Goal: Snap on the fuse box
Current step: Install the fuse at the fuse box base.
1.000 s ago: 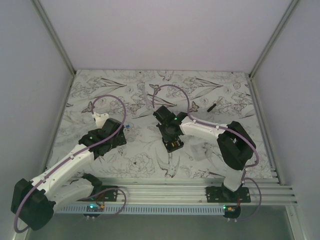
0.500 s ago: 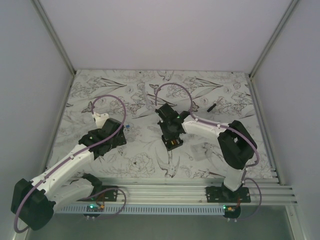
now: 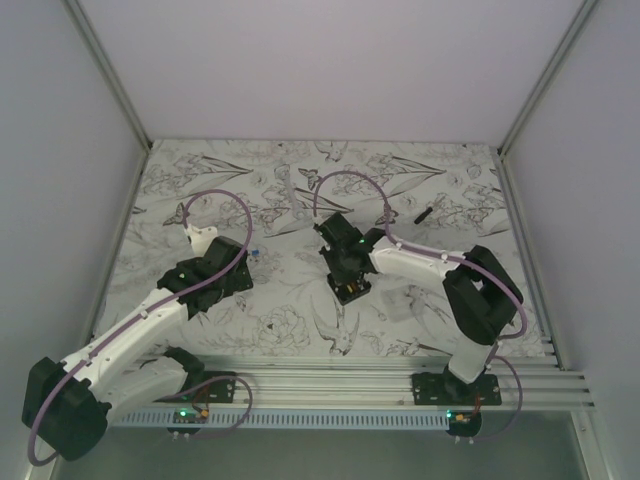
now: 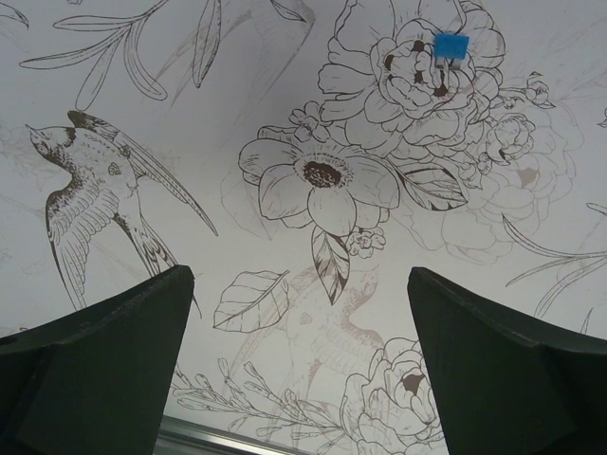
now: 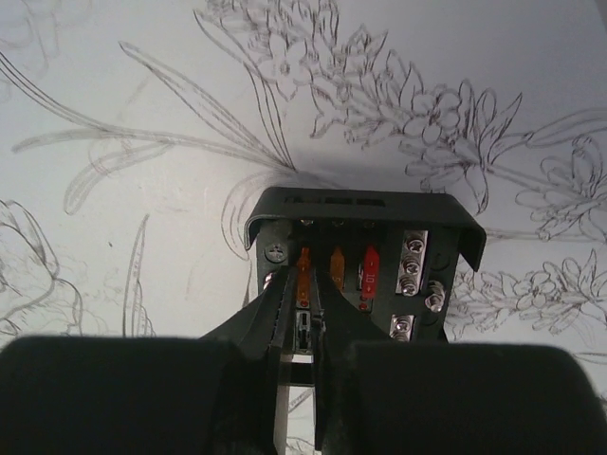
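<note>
Fuse box (image 3: 350, 290) is sitting roughly mid-counter (image 3: 460, 170), a bit toward the near side, right under the right claw (image 3: 347, 278). Up close it's matte black plastic (image 5: 365, 204), boxy with rounded corners and a hood curving over the far edge. Inside are orange and red fuses (image 5: 337, 263) and shiny metal screws (image 5: 414, 251). The right claw (image 5: 302, 308) has its thin dark tips down at the leftmost orange fuse with only a sliver of gap between them. Honestly can't tell if it's pinching something or just cracked apart. The left claw (image 4: 296, 280) is spread wide with nothing in it, its chunky matte black fingers (image 4: 104, 360) hanging over bare counter. The surface is a smooth white sheet printed with line-drawn flowers and birds. There's a tiny blue tag (image 4: 451, 45) lying flat beyond the left claw, and a short black stick (image 3: 425, 212) well apart at the far right. Plenty of bare sheet all around the box, and a ribbed metal rail (image 3: 350, 375) runs along the near edge.
</note>
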{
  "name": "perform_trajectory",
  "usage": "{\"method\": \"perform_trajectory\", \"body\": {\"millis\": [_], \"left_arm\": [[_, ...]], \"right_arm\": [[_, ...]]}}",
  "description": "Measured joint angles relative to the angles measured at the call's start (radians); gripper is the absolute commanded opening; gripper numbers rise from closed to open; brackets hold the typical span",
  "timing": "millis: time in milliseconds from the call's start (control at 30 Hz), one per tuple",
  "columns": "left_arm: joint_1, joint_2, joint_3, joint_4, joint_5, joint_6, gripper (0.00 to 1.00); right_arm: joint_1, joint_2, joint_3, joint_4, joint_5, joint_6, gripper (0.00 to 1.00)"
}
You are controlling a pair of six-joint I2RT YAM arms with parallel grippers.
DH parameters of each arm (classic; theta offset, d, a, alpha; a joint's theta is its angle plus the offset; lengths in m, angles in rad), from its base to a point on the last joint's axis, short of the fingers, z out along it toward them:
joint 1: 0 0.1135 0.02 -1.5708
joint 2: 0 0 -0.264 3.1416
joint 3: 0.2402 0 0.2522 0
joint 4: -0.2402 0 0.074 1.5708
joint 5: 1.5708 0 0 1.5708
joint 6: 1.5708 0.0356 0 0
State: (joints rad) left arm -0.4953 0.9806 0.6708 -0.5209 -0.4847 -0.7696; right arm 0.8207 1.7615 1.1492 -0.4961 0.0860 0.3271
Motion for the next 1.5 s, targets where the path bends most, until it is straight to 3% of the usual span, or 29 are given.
{"method": "perform_trajectory", "body": {"millis": [333,533,867,1367,1500], "left_arm": [[0.0,-0.021,0.0,-0.001,0.013,0.0,1.0],[0.0,-0.021,0.0,-0.001,0.016,0.0,1.0],[0.0,-0.024,0.0,-0.002,0.016,0.0,1.0],[0.0,-0.026,0.0,-0.003,0.016,0.0,1.0],[0.0,-0.026,0.0,-0.003,0.016,0.0,1.0]], "right_arm": [[0.043,0.0,0.024,-0.09,0.042,-0.013,0.27],[0.058,-0.003,0.049,-0.099,0.067,-0.026,0.3],[0.061,-0.01,0.057,-0.11,0.104,-0.032,0.23],[0.073,-0.005,0.057,-0.114,0.096,-0.037,0.25],[0.073,0.005,0.057,-0.113,0.097,-0.037,0.2]]}}
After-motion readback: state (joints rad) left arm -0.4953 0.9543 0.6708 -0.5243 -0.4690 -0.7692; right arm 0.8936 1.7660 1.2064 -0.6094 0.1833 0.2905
